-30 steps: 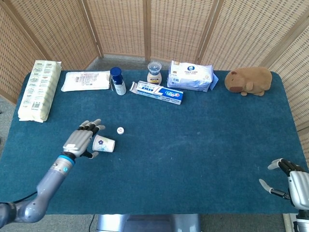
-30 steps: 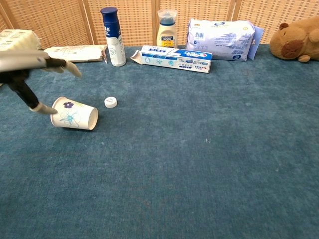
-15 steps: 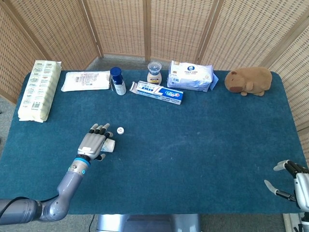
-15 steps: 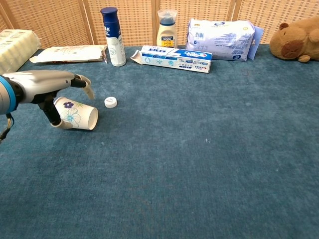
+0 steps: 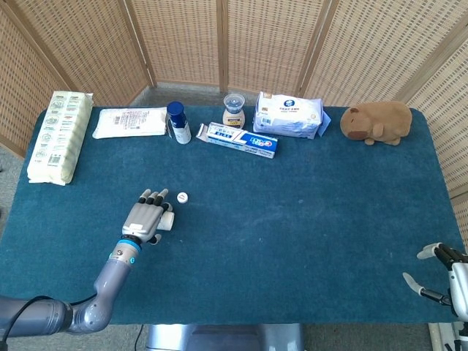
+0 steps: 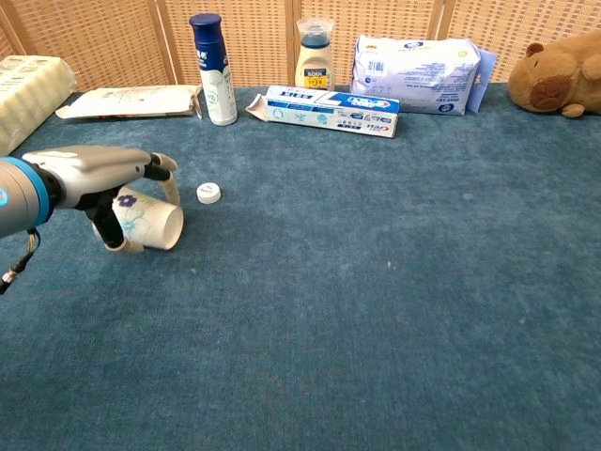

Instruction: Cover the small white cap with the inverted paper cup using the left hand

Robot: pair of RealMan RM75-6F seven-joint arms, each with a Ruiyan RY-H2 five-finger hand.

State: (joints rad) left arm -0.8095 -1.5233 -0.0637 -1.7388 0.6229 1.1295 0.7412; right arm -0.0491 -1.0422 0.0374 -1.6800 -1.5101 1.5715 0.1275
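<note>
Left hand (image 6: 113, 183): fingers curled over the paper cup (image 6: 150, 222), thumb beneath; a firm grip cannot be told.
Paper cup: on its side, flower print, mouth facing left.
White cap (image 5: 183, 197): on the blue cloth, just right of the cup.
Right hand (image 5: 446, 272): fingers spread, holding nothing.
Labels: toothpaste box (image 6: 324, 110) lettering unreadable.

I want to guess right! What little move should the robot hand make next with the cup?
Probably close the fingers around the paper cup. The left robot hand arches over it, the cup lies on its side, and the white cap beside it is uncovered.
</note>
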